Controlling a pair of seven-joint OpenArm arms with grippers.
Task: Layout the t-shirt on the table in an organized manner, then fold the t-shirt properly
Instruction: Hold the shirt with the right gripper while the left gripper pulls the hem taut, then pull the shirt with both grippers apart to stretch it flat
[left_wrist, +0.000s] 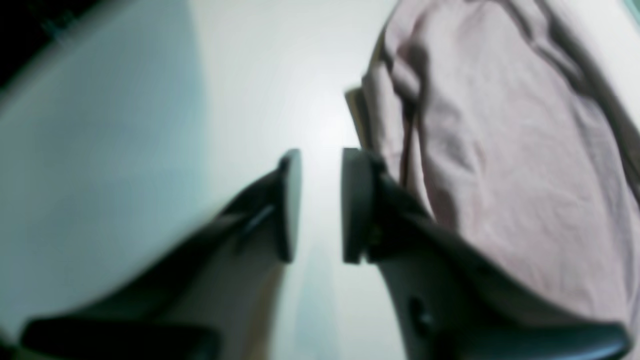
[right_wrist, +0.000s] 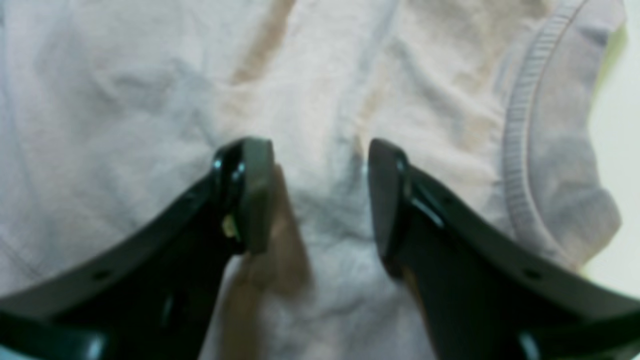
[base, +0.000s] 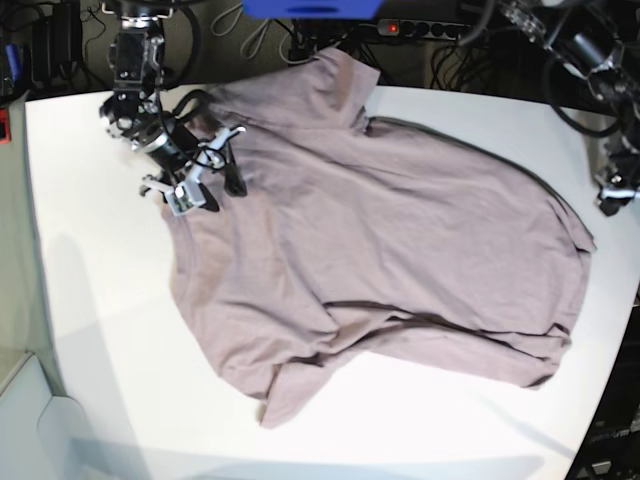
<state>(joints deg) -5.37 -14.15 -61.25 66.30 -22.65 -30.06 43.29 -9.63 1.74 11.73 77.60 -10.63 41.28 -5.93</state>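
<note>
The mauve-pink t-shirt (base: 400, 230) lies spread and wrinkled across the white table (base: 100, 300), with a sleeve bunched toward the front. My right gripper (base: 222, 188) hovers at the shirt's upper left. In the right wrist view it (right_wrist: 320, 150) stands open over the cloth (right_wrist: 125, 100), with the ribbed collar (right_wrist: 520, 150) just to its right. My left arm (base: 613, 188) is at the table's right edge. Its gripper (left_wrist: 322, 160) has a narrow gap showing bare table (left_wrist: 250, 75) and holds nothing. The shirt's edge (left_wrist: 500, 150) lies right beside it.
Cables and a power strip (base: 420, 28) run along the dark area beyond the far edge. A blue object (base: 310, 8) sits at the top. The table's rounded corner (base: 60, 420) is at the front left.
</note>
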